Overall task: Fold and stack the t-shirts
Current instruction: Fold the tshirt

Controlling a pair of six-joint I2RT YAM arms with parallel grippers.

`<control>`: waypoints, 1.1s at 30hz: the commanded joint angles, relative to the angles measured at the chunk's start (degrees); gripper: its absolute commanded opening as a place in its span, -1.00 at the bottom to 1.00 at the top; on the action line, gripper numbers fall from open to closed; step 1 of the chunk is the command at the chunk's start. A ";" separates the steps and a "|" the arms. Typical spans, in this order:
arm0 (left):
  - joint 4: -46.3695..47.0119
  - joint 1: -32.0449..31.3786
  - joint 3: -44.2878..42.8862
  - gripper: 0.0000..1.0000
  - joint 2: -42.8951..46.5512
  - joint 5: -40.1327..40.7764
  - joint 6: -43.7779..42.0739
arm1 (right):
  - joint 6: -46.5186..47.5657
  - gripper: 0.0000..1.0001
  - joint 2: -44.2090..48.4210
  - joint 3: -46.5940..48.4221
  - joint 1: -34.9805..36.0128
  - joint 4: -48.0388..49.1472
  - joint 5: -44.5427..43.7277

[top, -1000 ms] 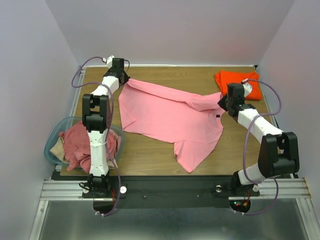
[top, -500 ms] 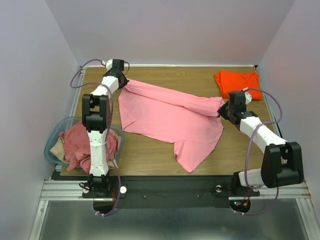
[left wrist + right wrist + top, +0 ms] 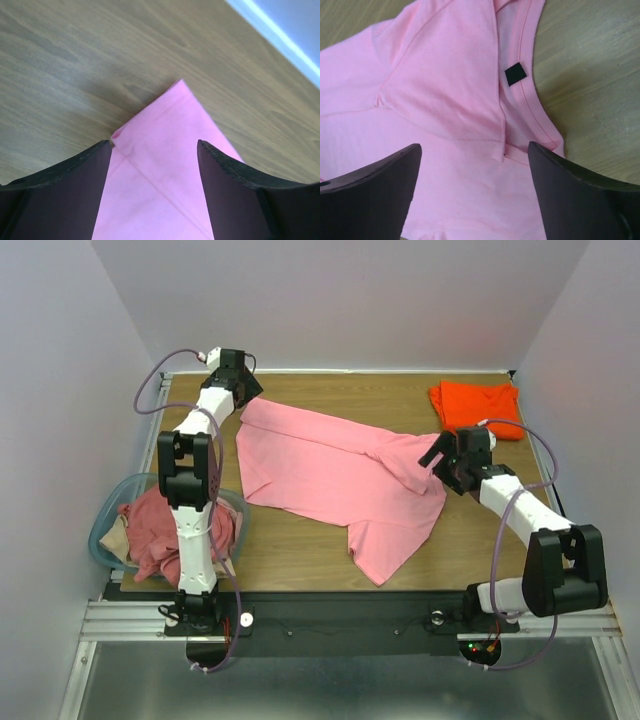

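A light pink t-shirt (image 3: 335, 475) lies partly spread across the middle of the table, one sleeve folded over near the collar. My left gripper (image 3: 246, 392) hovers open over its far left corner (image 3: 165, 150), the dark fingers (image 3: 75, 180) either side of the fabric and holding nothing. My right gripper (image 3: 438, 454) is open above the shirt's right edge by the neckline. In the right wrist view the gripper (image 3: 475, 147) straddles the pink cloth (image 3: 445, 90) next to a small black tag (image 3: 515, 74). A folded bright orange t-shirt (image 3: 478, 406) lies at the back right.
A clear bluish tub (image 3: 108, 518) at the left edge holds crumpled dusty rose (image 3: 160, 525) and tan shirts. Bare wooden table (image 3: 300, 555) shows in front of the pink shirt and along the back. White walls close in the table's sides.
Both grippers have opened and let go of the pink shirt, which has settled flat on the table. The right gripper has moved slightly toward the front, still by the collar.
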State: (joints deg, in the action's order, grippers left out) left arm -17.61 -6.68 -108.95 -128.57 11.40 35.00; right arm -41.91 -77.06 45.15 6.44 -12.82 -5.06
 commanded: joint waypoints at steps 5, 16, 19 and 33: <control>3.63 -3.16 -8.20 0.70 1.15 -4.44 -1.87 | 3.76 1.00 -10.61 13.64 -0.02 0.95 2.68; 8.02 -5.27 -2.25 0.70 -4.67 -11.13 1.47 | 12.63 1.00 -37.44 34.30 -0.02 1.66 8.30; 8.73 -5.45 2.31 0.70 -3.09 -10.96 2.43 | 13.70 1.00 -41.50 37.29 -0.02 1.48 7.36; 13.29 -10.11 25.70 0.70 7.89 -8.68 6.92 | 20.20 1.00 -44.93 41.95 -3.36 -3.62 -2.50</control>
State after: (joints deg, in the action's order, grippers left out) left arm -1.08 -14.72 -89.38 -123.98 1.54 39.97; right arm -24.69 -120.07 85.82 5.61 -13.19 -4.10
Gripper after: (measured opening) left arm 0.848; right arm 0.995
